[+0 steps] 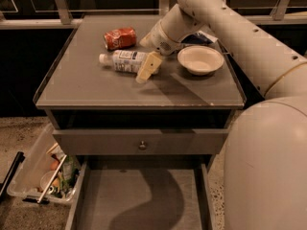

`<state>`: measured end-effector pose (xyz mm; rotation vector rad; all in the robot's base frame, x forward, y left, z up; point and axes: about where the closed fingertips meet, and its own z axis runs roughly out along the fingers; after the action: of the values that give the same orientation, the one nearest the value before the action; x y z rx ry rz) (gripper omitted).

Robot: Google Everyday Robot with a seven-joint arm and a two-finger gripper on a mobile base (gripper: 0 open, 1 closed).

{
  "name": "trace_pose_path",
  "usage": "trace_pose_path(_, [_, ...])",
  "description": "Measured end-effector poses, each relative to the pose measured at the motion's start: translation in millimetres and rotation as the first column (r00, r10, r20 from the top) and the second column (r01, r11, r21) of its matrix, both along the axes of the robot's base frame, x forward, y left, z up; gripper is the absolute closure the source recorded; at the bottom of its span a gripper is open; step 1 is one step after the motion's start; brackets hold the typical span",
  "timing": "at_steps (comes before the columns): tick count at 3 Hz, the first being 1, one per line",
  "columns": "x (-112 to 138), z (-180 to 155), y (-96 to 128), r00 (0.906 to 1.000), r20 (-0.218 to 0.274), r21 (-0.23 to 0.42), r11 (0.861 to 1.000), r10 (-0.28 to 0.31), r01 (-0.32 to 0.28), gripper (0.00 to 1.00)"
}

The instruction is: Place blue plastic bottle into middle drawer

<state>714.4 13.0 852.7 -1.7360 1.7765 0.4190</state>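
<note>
The blue plastic bottle (122, 61) lies on the worktop (96, 89), long axis left-right, cap to the left. My hand (148, 67) sits at its right-hand base end; it is not yet grasping. The middle drawer (96, 200) stands open below.

Near the back edge of the bench (96, 87) the matt cream plastic gripper (147, 67) is sitting beside the glossy blue plastic bottle (122, 60), while the middle drawer (96, 200) is showing a matt grey wood-grain floor and the knob (142, 144) is gleaming like metal.

The gripper (146, 70) hangs at the base of the blue plastic bottle (121, 60).
</note>
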Motion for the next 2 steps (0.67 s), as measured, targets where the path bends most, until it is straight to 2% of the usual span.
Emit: trace_pose_path(2, [0.0,-0.1,0.1,1.0,0.0,0.0,1.0,0.0,0.0,0.6])
